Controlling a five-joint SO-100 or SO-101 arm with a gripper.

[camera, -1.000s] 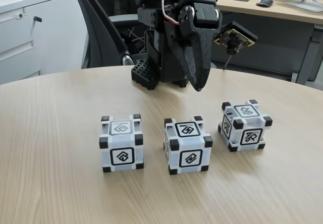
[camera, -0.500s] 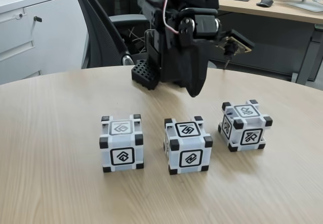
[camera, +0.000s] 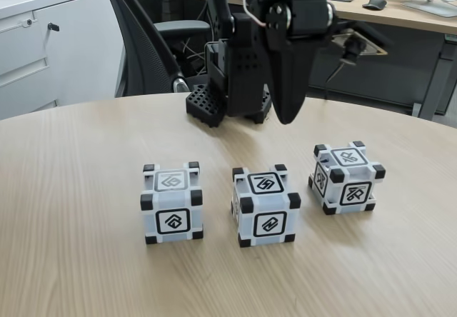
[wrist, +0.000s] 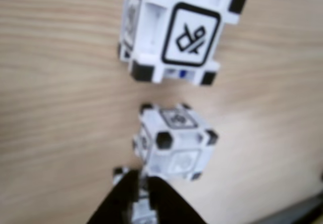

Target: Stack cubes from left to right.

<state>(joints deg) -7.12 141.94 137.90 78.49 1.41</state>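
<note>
Fixed view: three cubes stood apart in a row on the wooden table (camera: 71, 188) — left cube (camera: 171, 203), middle cube (camera: 265, 205), right cube (camera: 346, 177). Gripper (camera: 288, 117) hung above and behind them, empty; fingers together. Wrist view, blurred: right cube (wrist: 174, 30) nearest, fingertips (wrist: 144, 204) at bottom edge.

Wrist view blurred — pincer (wrist: 143, 193) hides third cube (wrist: 139, 213) (mostly).

A round wooden table (camera: 71, 181) carries three cubes (camera: 171, 203) in a row and the arm's base (camera: 207, 104).
</note>
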